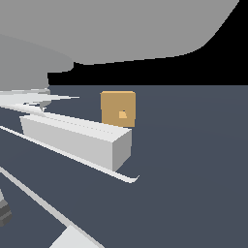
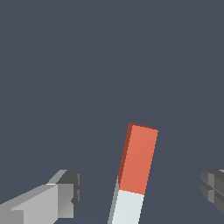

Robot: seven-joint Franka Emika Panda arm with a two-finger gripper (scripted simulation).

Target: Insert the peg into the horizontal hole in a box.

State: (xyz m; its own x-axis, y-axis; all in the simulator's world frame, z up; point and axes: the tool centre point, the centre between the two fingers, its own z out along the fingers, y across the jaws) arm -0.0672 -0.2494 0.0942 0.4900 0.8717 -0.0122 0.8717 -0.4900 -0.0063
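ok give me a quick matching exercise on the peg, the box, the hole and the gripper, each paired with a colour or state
Things:
1. peg
2. box
3. hole
4. gripper

Descriptions:
A. plain tan block
B. open, fingers wide on either side of the peg
C. orange-red at one end, pale grey-white at the other
D. small brighter orange opening in a flat face

Pairs: 1-C, 2-A, 3-D, 4-B

- The box stands on the counter, upper centre of the exterior view, with the hole in its facing side.
- In the wrist view, the peg lies between the gripper's fingers (touching neither).
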